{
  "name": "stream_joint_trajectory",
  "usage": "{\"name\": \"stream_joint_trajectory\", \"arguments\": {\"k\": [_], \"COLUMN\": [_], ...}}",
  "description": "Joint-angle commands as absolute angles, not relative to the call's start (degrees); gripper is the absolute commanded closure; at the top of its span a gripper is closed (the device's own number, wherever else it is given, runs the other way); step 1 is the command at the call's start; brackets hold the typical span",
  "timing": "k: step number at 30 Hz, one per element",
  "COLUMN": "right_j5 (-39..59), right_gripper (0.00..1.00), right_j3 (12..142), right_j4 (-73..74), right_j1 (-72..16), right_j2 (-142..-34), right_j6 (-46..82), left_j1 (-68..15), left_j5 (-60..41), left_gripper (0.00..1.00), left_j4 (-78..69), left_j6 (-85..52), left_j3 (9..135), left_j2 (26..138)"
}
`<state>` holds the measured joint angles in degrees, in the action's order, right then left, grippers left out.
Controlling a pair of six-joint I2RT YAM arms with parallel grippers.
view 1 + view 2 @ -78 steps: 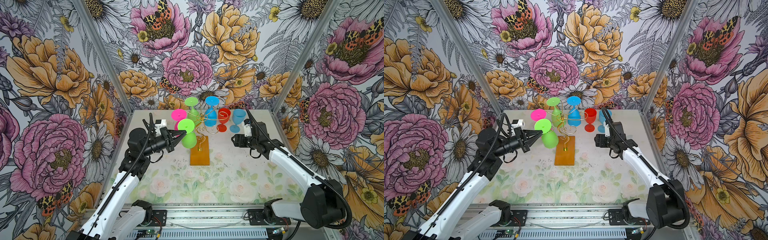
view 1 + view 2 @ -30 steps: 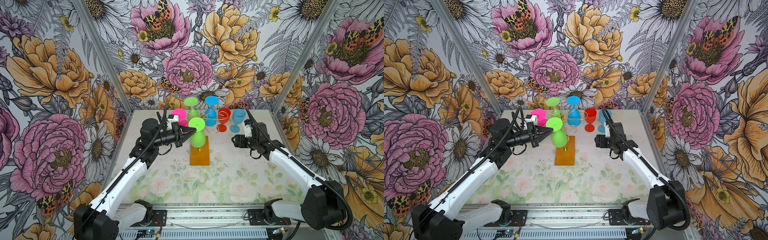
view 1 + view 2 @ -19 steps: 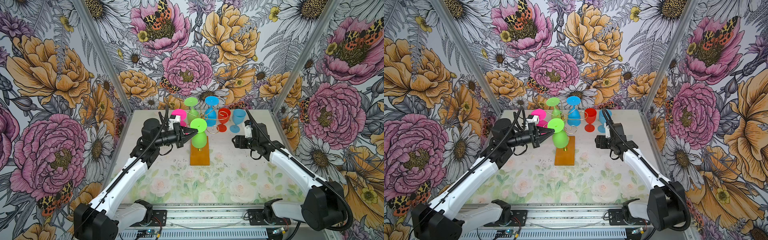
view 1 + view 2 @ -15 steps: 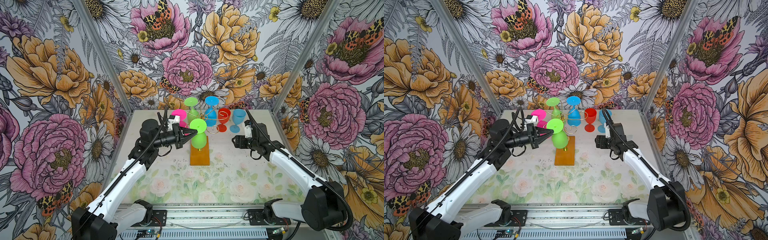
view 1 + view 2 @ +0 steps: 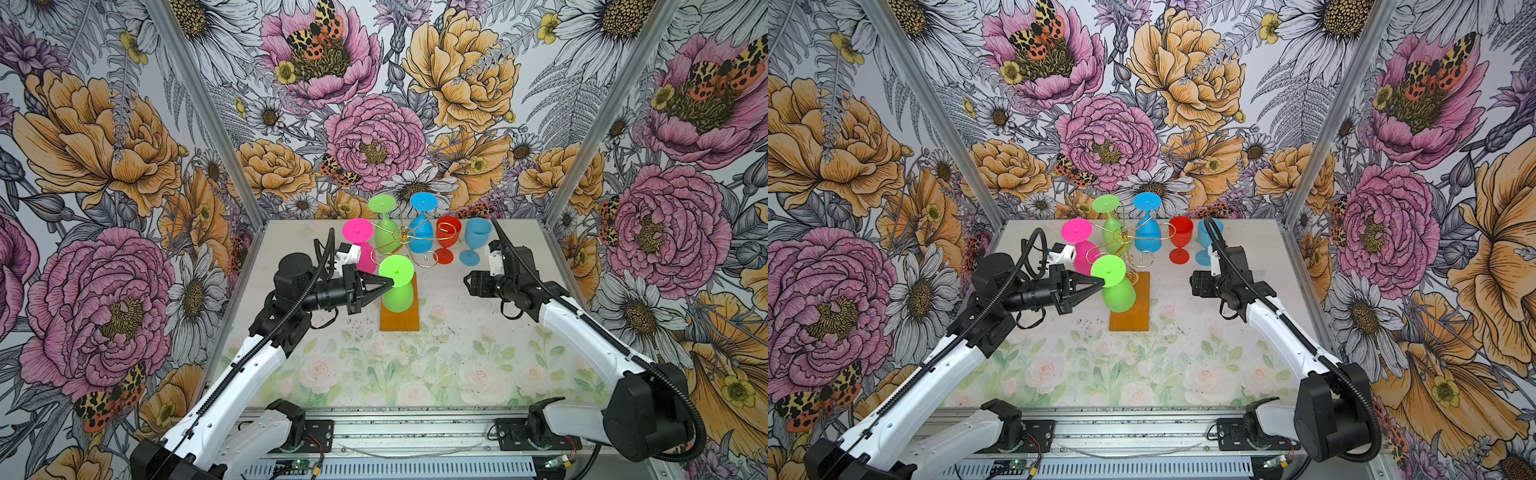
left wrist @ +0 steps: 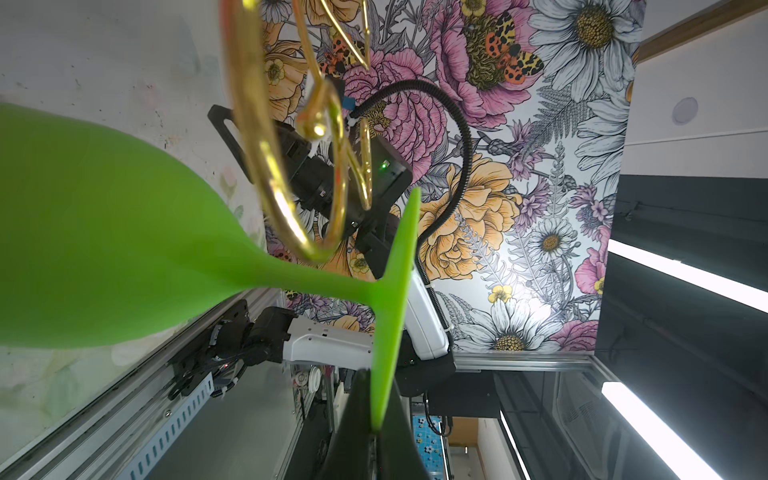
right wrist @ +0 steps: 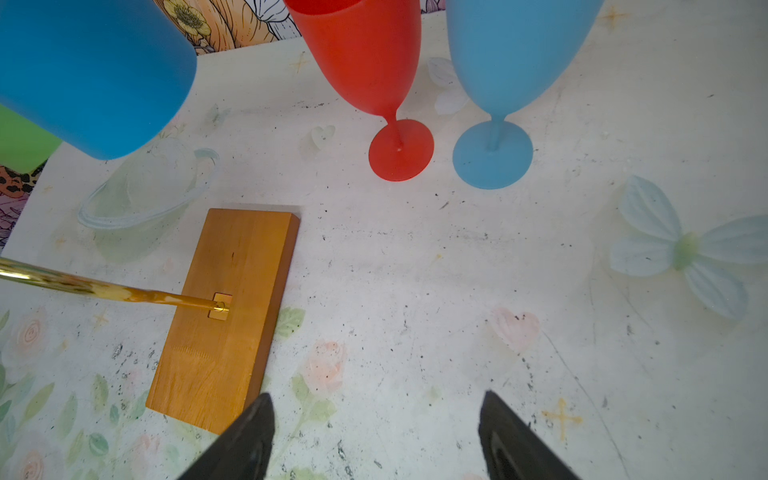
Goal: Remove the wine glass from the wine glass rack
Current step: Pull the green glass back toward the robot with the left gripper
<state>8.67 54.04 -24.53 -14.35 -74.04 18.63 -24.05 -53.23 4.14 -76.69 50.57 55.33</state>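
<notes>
Left claw [image 5: 390,283]: Closed narrow on the edge of the round foot of the wine glass [image 5: 397,293]. Reached in level from the left side, tips pointed toward the rack [image 7: 104,288].

Wine glass: Lime green. Held upside down, foot uppermost and bowl lowermost, slightly tilted. Hung above the near part of the base [image 5: 399,322], clear of the bench [image 5: 457,353] in both top views.

Stem, left wrist view: Lay just beside a gold curl of the rack. Contact between stem and curl could not be told.

Rack: Thin gold wire arms on a central post, fixed to an amber wooden base. Stood on the bench toward the back, near the middle.

Right claw [image 7: 376,399]: Jaws spread wide, nothing between them. Hovered over bare bench to the right of the base, close to its side but apart from it, and well apart from the wine glass.

Glasses on the rack: Pink glass [image 5: 357,230], second green glass [image 5: 386,239] and blue glass [image 5: 420,243], all hung upside down from the wire arms behind the wine glass.

Glasses on the bench: Red glass [image 5: 448,235] and pale blue glass [image 5: 477,235], stood upright side by side to the right of the rack. Feet close together but apart in the right wrist view.
</notes>
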Motion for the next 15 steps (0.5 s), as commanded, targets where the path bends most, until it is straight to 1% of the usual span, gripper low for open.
{"name": "stream_joint_trajectory", "arguments": {"k": [1,5,8,15], "right_j5": [7.44,7.63,7.73,6.48], "right_gripper": [0.22,0.23,0.23,0.23], "right_j3": [54.9,55.18,55.38,57.62], "right_j4": [-23.99,-24.26,-24.65,-29.74], "right_j1": [-14.46,-14.49,-14.46,-14.49], "right_j2": [-73.02,-73.74,-73.78,-74.18], "right_j6": [19.9,21.32,21.72,21.36], "left_j1": [-26.25,-29.89,-33.61,-44.11], "left_j5": [-53.72,-47.62,-44.33,-29.52], "left_gripper": [1.0,1.0,1.0,1.0], "left_j4": [10.67,26.61,29.01,35.65], "left_j6": [-67.48,-53.17,-47.59,-32.65], "left_j3": [51.01,56.53,58.1,61.63], "left_j2": [52.95,52.94,53.82,55.61]}}
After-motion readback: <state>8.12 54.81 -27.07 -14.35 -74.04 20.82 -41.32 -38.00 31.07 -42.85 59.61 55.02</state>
